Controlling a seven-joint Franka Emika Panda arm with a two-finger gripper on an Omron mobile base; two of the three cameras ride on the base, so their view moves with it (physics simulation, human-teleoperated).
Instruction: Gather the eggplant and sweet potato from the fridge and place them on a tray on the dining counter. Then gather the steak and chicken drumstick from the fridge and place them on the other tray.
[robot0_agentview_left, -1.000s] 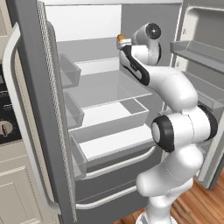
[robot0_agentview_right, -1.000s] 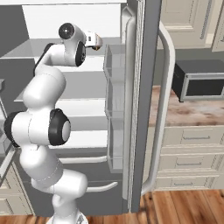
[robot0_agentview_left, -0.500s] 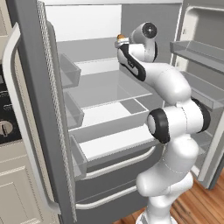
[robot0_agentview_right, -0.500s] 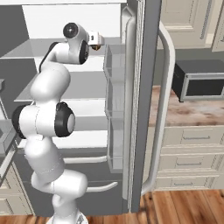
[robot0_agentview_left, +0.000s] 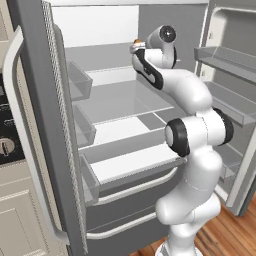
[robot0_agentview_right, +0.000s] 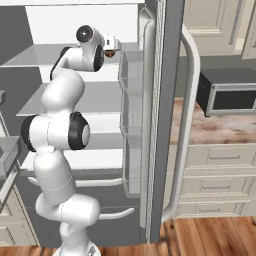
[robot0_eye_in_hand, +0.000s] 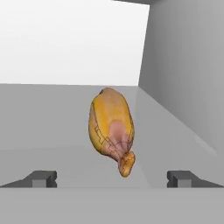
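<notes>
Chicken drumstick (robot0_eye_in_hand: 111, 127) dead ahead of end effector (robot0_eye_in_hand: 112, 178), on upper fridge (robot0_agentview_left: 150, 100) shelf.
Spread wide, empty; long axis pointing roughly back toward it, narrow end nearest.

The glossy white, rounded-segment robot arm (robot0_agentview_left: 192, 150) has fat tubular links joined by dark grey, near-black joint bands. A round dark cap with a small pale centre (robot0_agentview_right: 84, 34) closes its uppermost joint, and the two small dark square finger tips (robot0_eye_in_hand: 42, 178) are blocky.

fridge (robot0_agentview_left: 150, 100) top shelf (robot0_eye_in_hand: 52, 127) | chicken drumstick (robot0_eye_in_hand: 111, 129) lying on it
</notes>
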